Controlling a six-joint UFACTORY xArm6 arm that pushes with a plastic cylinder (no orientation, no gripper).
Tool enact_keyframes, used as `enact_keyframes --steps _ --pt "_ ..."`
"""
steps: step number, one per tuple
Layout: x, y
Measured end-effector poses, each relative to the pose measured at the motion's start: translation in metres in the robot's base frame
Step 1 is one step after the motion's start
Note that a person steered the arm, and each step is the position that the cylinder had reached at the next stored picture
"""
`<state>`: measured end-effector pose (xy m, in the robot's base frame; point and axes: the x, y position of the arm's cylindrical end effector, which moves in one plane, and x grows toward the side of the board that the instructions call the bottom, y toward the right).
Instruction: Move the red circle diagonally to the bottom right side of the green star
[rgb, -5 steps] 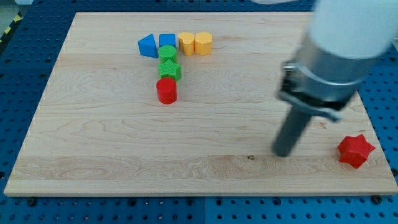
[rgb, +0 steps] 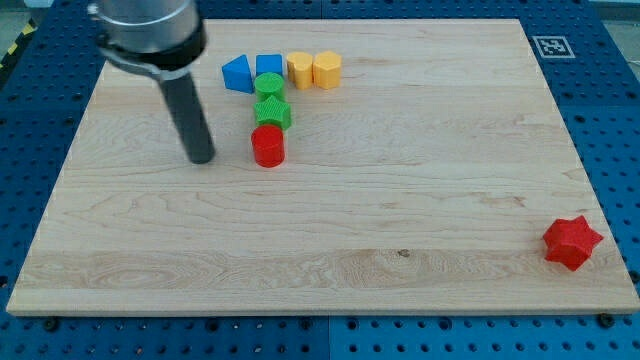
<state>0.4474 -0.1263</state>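
Note:
The red circle (rgb: 268, 146) sits on the wooden board, touching the green star (rgb: 272, 112) just above it. A green circle (rgb: 269, 84) sits directly above the star. My tip (rgb: 202, 158) rests on the board to the left of the red circle, a short gap away and not touching it. The dark rod rises from the tip toward the view's top left.
A blue triangle (rgb: 238, 74) and a blue cube (rgb: 268, 65) sit above the green blocks. Two yellow blocks (rgb: 300, 70) (rgb: 327, 69) lie to their right. A red star (rgb: 572, 242) sits near the board's bottom right corner. A marker tag (rgb: 552, 46) is at the top right.
My tip has swept from the board's lower right across to the left side of the red circle. No block has moved.

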Motion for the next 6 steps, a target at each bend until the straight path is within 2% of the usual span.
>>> enact_keyframes --steps 3,5,6 --pt "-0.039 0.100" --pt "-0.022 0.170" --pt "0.005 0.185"
